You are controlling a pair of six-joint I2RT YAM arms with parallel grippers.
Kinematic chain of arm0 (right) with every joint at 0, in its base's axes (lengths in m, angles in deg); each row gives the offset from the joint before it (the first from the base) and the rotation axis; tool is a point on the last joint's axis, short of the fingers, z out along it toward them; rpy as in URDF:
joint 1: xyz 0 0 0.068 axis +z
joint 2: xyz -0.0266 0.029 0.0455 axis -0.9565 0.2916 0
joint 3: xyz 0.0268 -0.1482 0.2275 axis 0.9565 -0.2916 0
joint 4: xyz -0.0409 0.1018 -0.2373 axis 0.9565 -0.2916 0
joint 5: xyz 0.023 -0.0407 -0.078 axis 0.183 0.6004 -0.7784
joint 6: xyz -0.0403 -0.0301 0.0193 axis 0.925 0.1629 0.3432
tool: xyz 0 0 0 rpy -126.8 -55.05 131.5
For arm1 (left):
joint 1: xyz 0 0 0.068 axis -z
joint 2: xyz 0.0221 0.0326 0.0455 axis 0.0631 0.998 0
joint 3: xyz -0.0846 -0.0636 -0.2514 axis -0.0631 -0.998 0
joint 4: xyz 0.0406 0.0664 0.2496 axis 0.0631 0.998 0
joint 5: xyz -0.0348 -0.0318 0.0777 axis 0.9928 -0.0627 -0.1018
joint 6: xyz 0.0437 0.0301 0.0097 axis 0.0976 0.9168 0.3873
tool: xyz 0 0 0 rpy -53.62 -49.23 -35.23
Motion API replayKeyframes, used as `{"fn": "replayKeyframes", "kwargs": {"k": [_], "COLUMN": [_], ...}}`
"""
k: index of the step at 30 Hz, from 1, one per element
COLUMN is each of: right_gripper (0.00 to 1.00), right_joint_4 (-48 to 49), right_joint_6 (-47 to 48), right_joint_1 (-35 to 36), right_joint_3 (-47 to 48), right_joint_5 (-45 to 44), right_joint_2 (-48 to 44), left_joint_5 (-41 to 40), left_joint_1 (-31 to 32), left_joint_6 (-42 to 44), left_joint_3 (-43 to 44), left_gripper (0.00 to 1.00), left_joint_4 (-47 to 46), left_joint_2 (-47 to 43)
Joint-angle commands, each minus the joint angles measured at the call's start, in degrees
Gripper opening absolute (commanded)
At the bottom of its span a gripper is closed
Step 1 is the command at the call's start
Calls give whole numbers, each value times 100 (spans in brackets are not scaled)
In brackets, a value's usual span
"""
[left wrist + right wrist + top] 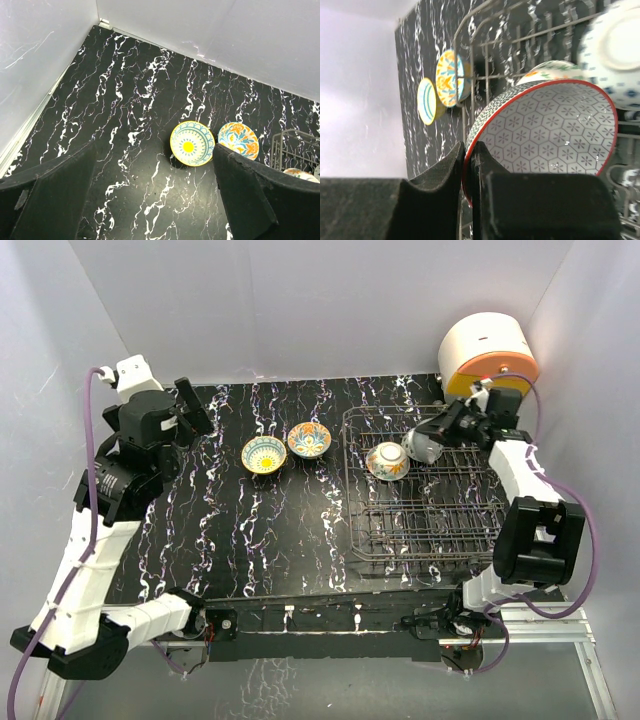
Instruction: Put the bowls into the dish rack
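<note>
A red-rimmed, grey hexagon-patterned ceramic bowl [545,135] is pinched by its edge in the right gripper [469,150], tilted at the far end of the dark wire dish rack [420,530]. A pale floral bowl [388,461] is propped inside the rack. A yellow bowl [264,454] and an orange floral bowl [309,439] are set left of the rack. The left gripper [154,165], farther left of the rack, is spread wide, empty.

Yellow bowl [264,454] & orange floral bowl [309,439] upright, adjacent on worktop [230,520], left of wire dish rack [420,525]. At rack: red-rimmed grey hex bowl [545,135] tilted, rim pinched in right hand [469,155]; cream bowl [388,461] & blue-dotted bowl [615,50] tilted beside it
</note>
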Motion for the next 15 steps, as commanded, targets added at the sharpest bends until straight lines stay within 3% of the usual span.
{"fn": "replayKeyframes", "kwargs": {"k": [1,7,15], "right_gripper": [8,8,8], "right_joint_4": [1576,2899,4520], "right_joint_6": [-635,-1535,-2452], "right_joint_1": [-602,-1431,-1996], "right_joint_3": [-274,-894,-1423], "right_joint_5": [886,1388,1653], "right_joint_2": [-456,-303,156], "left_joint_5": [131,327,504], "left_joint_1": [11,8,8], "left_joint_6": [176,284,389], "left_joint_3": [64,331,524], "left_gripper": [97,97,97], "left_joint_4": [-94,-32,-48], "left_joint_2": [47,315,564]}}
